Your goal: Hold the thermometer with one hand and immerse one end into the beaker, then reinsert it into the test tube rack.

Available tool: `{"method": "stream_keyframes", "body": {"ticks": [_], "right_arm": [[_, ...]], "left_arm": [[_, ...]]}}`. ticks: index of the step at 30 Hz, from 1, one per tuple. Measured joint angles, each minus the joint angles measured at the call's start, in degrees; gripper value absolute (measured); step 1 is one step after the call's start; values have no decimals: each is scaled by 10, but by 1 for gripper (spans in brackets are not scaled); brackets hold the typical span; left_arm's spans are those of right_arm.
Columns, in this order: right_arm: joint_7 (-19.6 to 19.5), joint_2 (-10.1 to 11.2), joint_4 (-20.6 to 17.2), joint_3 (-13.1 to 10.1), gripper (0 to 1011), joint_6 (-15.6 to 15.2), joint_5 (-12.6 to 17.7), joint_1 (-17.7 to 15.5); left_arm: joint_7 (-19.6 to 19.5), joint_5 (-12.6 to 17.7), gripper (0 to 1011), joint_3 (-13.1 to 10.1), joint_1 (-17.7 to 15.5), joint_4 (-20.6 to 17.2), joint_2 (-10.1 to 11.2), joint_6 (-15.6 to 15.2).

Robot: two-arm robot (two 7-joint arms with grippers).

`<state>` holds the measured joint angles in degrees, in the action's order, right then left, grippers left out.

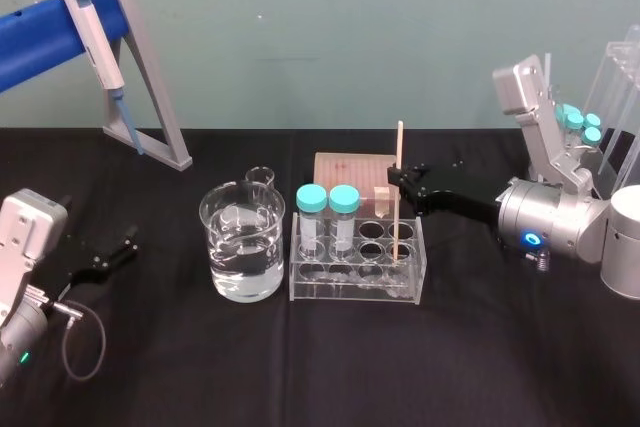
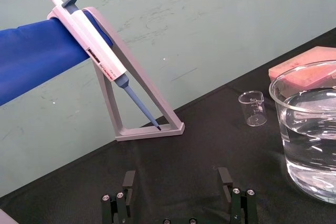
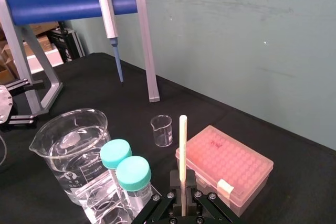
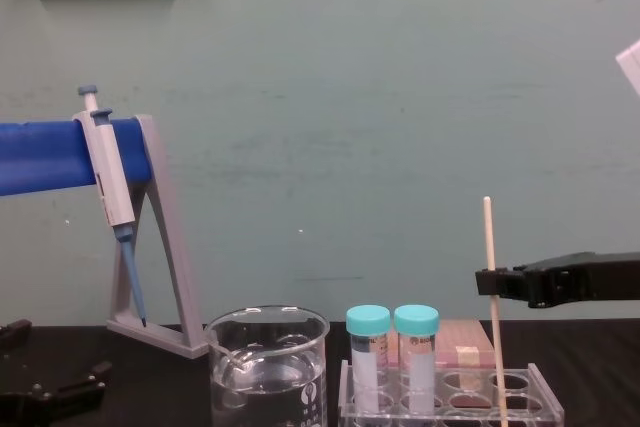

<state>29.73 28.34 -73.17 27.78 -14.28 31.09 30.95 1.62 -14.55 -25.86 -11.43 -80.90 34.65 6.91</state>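
Note:
The thermometer (image 1: 399, 162) is a thin cream rod standing upright with its lower end in a right-hand hole of the clear test tube rack (image 1: 410, 282). My right gripper (image 1: 398, 184) reaches in from the right and is shut on the rod at mid-height. The right wrist view shows the thermometer (image 3: 182, 145) rising from between the closed fingers, and the chest view shows the gripper (image 4: 488, 282) clamped on the rod (image 4: 489, 237). The beaker (image 1: 243, 242), more than half full of water, stands just left of the rack. My left gripper (image 1: 112, 255) is held open above the table at the far left, and its fingers (image 2: 128, 182) hold nothing.
Two teal-capped tubes (image 1: 328, 209) stand in the rack's left holes. A pink tip box (image 1: 350, 172) and a small beaker (image 1: 261, 178) sit behind. The grey-and-blue pipette stand (image 1: 150, 97) holds a pipette (image 1: 95, 32) at the back left. More capped tubes (image 1: 580, 122) stand at the far right.

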Motion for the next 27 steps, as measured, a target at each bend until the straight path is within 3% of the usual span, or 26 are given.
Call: {"method": "stream_keyframes", "body": {"ticks": [6,10,27], "right_arm": [[2,-5,11,0,52,0,1,1],[2,-6,12,-1,117,0,1,1],[-3,-10,14,-6,671,-1,-6,3]], "left_arm": [[0,0,1004,0,0,0,0,0],[0,0,1004,0,0,0,0,0],[0,0,1004,0,0,0,0,0]]}}
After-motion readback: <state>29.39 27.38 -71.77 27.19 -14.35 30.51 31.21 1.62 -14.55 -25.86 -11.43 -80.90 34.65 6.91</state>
